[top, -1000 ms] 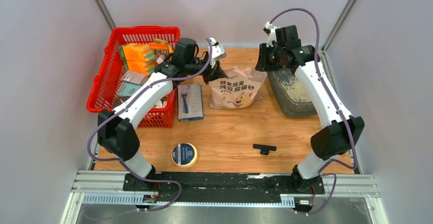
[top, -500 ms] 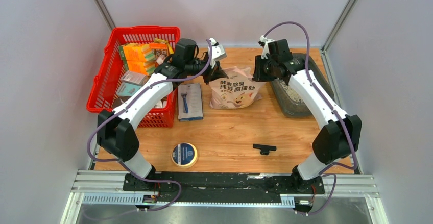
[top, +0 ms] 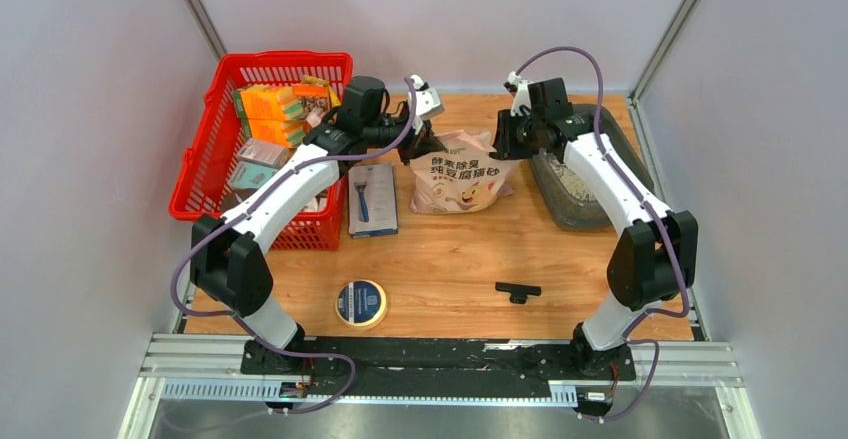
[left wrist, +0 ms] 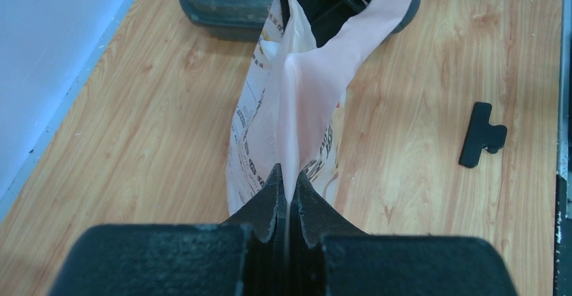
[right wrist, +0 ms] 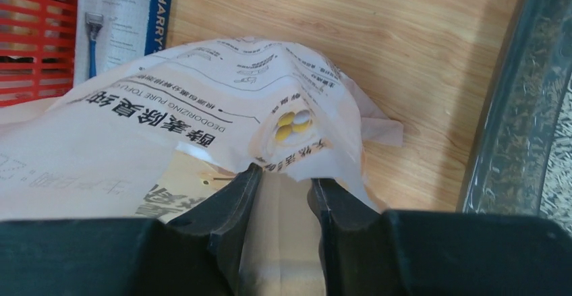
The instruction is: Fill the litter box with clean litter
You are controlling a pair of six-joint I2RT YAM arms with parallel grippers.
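Observation:
The pale pink litter bag point(top: 462, 174) stands on the table between my two grippers. My left gripper point(top: 428, 142) is shut on the bag's top left edge; in the left wrist view point(left wrist: 287, 178) the pink film is pinched between the jaws. My right gripper point(top: 497, 144) is at the bag's top right corner. In the right wrist view point(right wrist: 283, 174) its jaws hold something beige at the bag's edge point(right wrist: 202, 107). The dark grey litter box point(top: 585, 221) sits just right of the bag, with some pale litter point(top: 572, 181) in it, also seen in the right wrist view point(right wrist: 563, 174).
A red mesh basket point(top: 205, 174) with boxes stands at the left. A razor package point(top: 372, 199) lies beside the bag. A tape roll point(top: 361, 302) and a black clip point(top: 517, 291) lie nearer the arm bases. Grey walls close in the back and sides.
My right gripper has moved down at the bag's top right corner. The left gripper and the bag have stayed put.

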